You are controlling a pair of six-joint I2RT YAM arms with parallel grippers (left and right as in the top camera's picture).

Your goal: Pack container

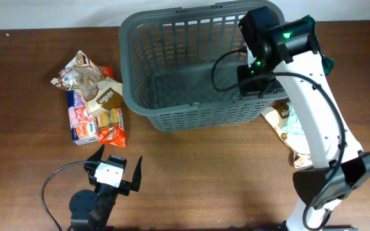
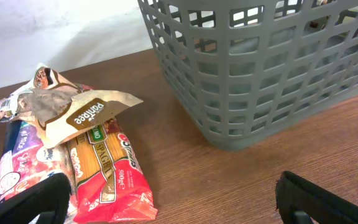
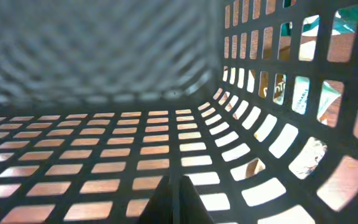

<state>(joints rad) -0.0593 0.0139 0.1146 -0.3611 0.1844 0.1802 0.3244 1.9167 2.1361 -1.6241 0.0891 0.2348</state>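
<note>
The container (image 1: 172,115), a large dark grey basket with slotted lattice sides, stands at the back middle of the table; nothing shows inside it. My right gripper (image 1: 257,82) reaches in at its right front wall. In the right wrist view its fingers (image 3: 178,202) are pressed together in front of the lattice wall (image 3: 104,162). My left gripper (image 1: 115,168) is open and empty near the front edge, its fingers (image 2: 179,199) spread wide over bare wood. The basket's corner (image 2: 247,81) is ahead of it.
A pile of snack packets (image 1: 92,106) lies left of the basket, with a red spaghetti pack (image 2: 107,171) nearest my left gripper. More packets (image 1: 286,122) lie right of the basket, under my right arm, and show through the lattice (image 3: 303,93).
</note>
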